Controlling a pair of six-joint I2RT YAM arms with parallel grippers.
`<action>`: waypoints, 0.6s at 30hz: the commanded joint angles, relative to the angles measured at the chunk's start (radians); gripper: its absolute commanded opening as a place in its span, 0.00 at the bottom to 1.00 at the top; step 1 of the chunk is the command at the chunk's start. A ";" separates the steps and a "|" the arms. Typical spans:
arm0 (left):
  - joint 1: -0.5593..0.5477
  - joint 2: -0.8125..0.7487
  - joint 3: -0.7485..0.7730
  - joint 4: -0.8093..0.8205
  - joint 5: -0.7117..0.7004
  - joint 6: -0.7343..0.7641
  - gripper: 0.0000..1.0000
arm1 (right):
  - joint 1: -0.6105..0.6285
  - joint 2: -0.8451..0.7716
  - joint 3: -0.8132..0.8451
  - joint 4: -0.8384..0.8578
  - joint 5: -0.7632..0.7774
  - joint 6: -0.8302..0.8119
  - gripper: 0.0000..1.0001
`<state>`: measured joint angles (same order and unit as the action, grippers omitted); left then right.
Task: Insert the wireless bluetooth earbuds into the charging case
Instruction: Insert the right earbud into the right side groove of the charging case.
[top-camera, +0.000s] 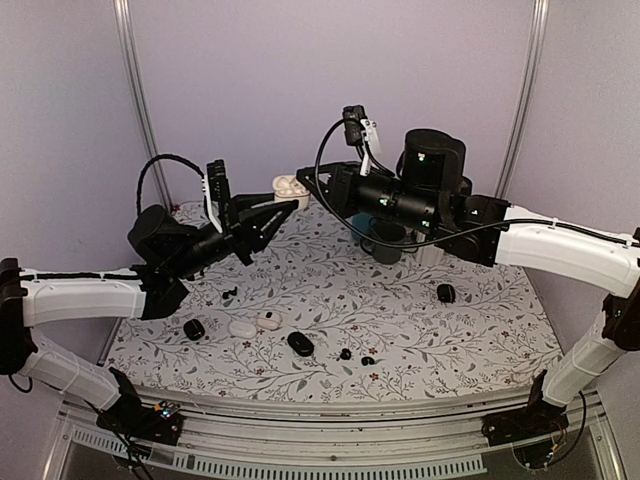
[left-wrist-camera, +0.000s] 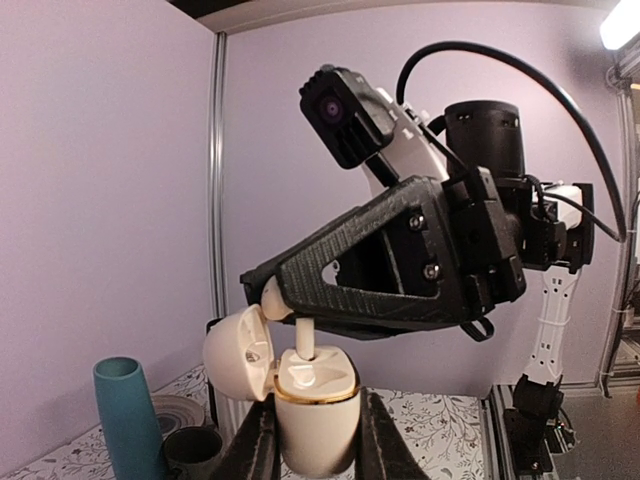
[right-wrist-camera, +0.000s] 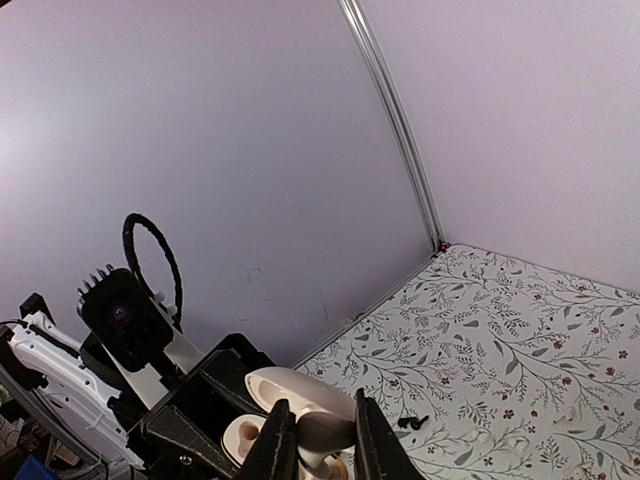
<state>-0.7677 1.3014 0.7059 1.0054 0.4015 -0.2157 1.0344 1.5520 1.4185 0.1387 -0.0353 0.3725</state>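
The arms (top-camera: 85, 297) are clad in white shells with black joints. The right gripper (left-wrist-camera: 255, 283) is moulded in black textured plastic, fastened with silver screws (left-wrist-camera: 418, 222). Black cables (top-camera: 170, 156) are looped above the wrists.

Left gripper (left-wrist-camera: 318, 442) clamps white charging case (left-wrist-camera: 316, 410) upright at 6 o'clock, lid (left-wrist-camera: 238, 352) open toward 9. Right gripper (left-wrist-camera: 268, 290) holds white earbud (left-wrist-camera: 305, 338), stem down at the case's opening.
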 joint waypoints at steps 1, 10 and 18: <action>-0.018 -0.038 0.014 0.098 -0.014 0.016 0.00 | 0.037 0.040 0.006 -0.108 -0.046 -0.019 0.18; -0.019 -0.033 0.018 0.087 -0.014 0.014 0.00 | 0.046 0.040 0.012 -0.115 -0.048 -0.031 0.18; -0.019 -0.027 0.026 0.078 -0.014 0.013 0.00 | 0.050 0.042 0.016 -0.115 -0.059 -0.041 0.26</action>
<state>-0.7708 1.2995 0.7059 1.0138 0.3996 -0.2096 1.0454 1.5608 1.4296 0.1047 -0.0273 0.3450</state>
